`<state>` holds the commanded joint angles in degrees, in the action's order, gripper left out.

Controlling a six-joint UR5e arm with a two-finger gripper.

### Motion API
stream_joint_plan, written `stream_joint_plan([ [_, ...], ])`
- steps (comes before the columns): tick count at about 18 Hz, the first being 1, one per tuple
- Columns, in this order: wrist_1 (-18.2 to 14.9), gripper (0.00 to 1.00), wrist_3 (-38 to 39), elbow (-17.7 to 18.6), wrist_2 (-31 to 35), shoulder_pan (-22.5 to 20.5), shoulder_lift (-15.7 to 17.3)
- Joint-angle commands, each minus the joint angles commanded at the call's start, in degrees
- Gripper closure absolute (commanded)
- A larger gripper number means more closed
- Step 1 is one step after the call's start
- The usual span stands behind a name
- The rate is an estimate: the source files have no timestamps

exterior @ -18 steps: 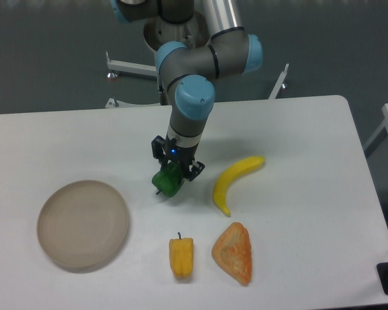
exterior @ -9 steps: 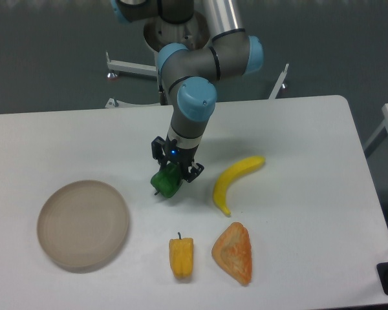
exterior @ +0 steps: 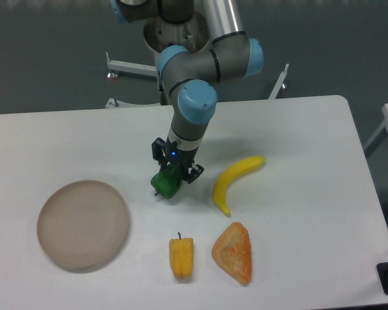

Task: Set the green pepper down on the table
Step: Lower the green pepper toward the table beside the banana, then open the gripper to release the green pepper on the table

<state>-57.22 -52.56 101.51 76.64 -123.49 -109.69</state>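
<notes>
The green pepper (exterior: 165,183) is a small glossy dark-green lump near the middle of the white table (exterior: 297,135). My gripper (exterior: 172,174) points down from the arm and is shut on the green pepper, its black fingers covering the pepper's upper right side. The pepper's lower end is at or just above the tabletop; I cannot tell whether it touches.
A round beige plate (exterior: 83,223) lies at the left. A yellow banana (exterior: 235,179) sits right of the gripper. A yellow-orange pepper (exterior: 181,257) and an orange wedge-shaped food piece (exterior: 233,253) lie near the front edge.
The gripper with the green pepper has shifted very slightly; the arm's wrist has crept a little to the right. Everything else is unmoved.
</notes>
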Motion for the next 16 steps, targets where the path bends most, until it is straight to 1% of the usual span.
stream_joint_plan([
  [1, 0.0, 0.63, 0.0, -0.2, 0.0, 0.0, 0.0],
  [3, -0.1, 0.52, 0.1, -0.3, 0.0, -0.1, 0.0],
  [5, -0.1, 0.45, 0.1, -0.4, 0.0, -0.2, 0.0],
  [9, -0.1, 0.37, 0.1, -0.9, -0.1, -0.4, 0.1],
  [12, -0.2, 0.25, 0.1, -1.3, 0.0, -0.6, 0.2],
  [15, -0.3, 0.19, 0.3, -2.3, -0.1, -1.1, 0.4],
  [16, -0.3, 0.14, 0.1, -2.6, 0.1, -1.4, 0.4],
])
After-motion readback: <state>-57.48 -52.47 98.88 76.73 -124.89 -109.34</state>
